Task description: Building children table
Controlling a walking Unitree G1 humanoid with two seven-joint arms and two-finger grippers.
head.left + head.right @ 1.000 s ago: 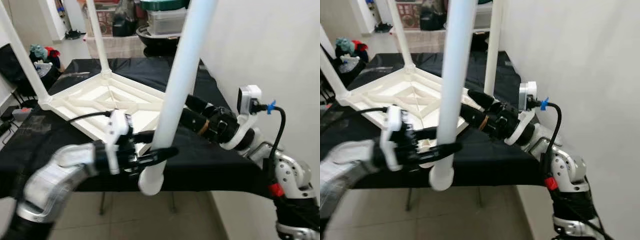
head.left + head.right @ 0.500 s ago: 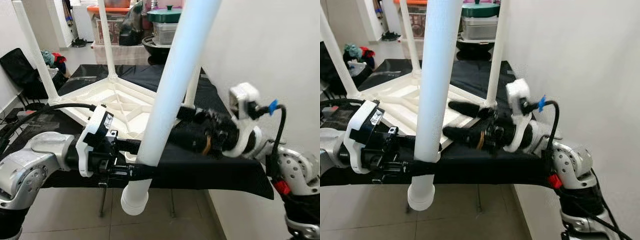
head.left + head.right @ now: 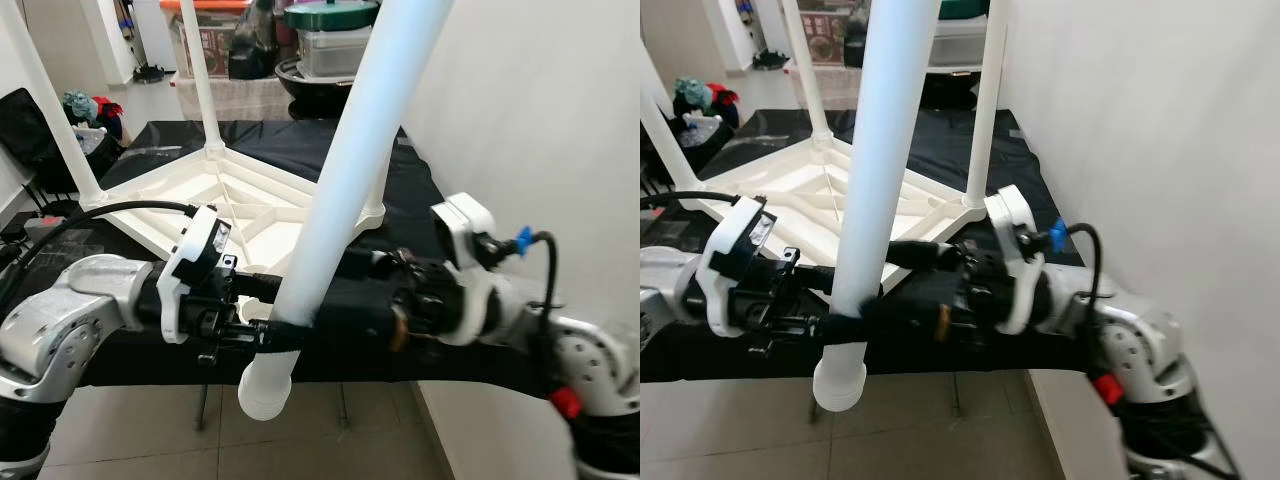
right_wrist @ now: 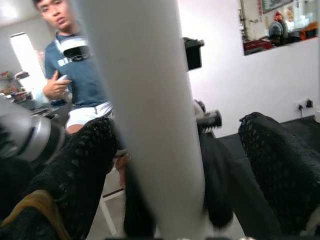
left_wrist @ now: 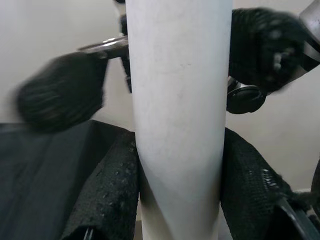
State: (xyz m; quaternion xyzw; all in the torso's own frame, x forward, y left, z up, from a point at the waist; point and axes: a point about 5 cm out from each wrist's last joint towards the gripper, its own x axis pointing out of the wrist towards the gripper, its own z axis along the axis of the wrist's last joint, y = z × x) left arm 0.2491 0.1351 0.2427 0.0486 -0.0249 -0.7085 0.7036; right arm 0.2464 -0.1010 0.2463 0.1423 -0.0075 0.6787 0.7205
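Black cloth covers the bench where the upside-down white table (image 3: pixel 225 205) lies mid-frame, and the left gripper (image 3: pixel 262 335) pinches the loose leg (image 3: pixel 340 190) low while the right gripper (image 3: pixel 902 262) stays spread around it, so keep it straight.

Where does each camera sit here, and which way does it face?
Eye views: on the head, looking forward and down at the upturned table; both arms show.
Left wrist: along the left gripper, clamped on the white leg.
Right wrist: along the right gripper, open beside the leg, toward a person.
All share the leg.
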